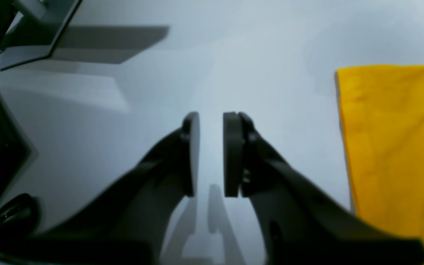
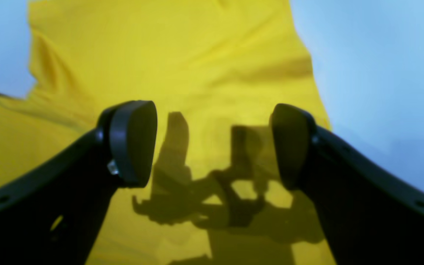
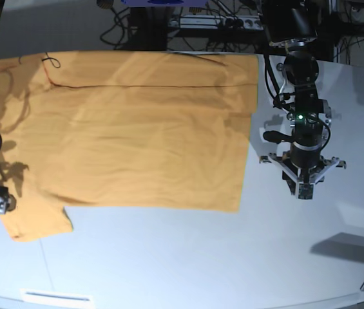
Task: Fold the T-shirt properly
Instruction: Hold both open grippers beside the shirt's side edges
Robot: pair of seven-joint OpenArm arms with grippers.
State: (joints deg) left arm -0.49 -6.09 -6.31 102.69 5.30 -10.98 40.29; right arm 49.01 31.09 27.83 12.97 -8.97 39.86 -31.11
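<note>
Right wrist: right claw (image 2: 212, 147) spread, empty, above soft wrinkly T-shirt (image 2: 182, 66); left claw (image 1: 211, 154) slightly parted, empty.

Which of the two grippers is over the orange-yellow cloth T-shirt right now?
The right gripper: its open jaws hang above the orange-yellow cloth T-shirt. The left gripper, jaws only narrowly apart, is over bare white table beside the shirt.

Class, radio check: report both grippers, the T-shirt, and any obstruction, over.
Left gripper off the cloth over bare table, jaws narrowly apart, empty. Right gripper above the T-shirt, jaws wide, empty. T-shirt partly folded, flat. No obstruction seen.
</note>
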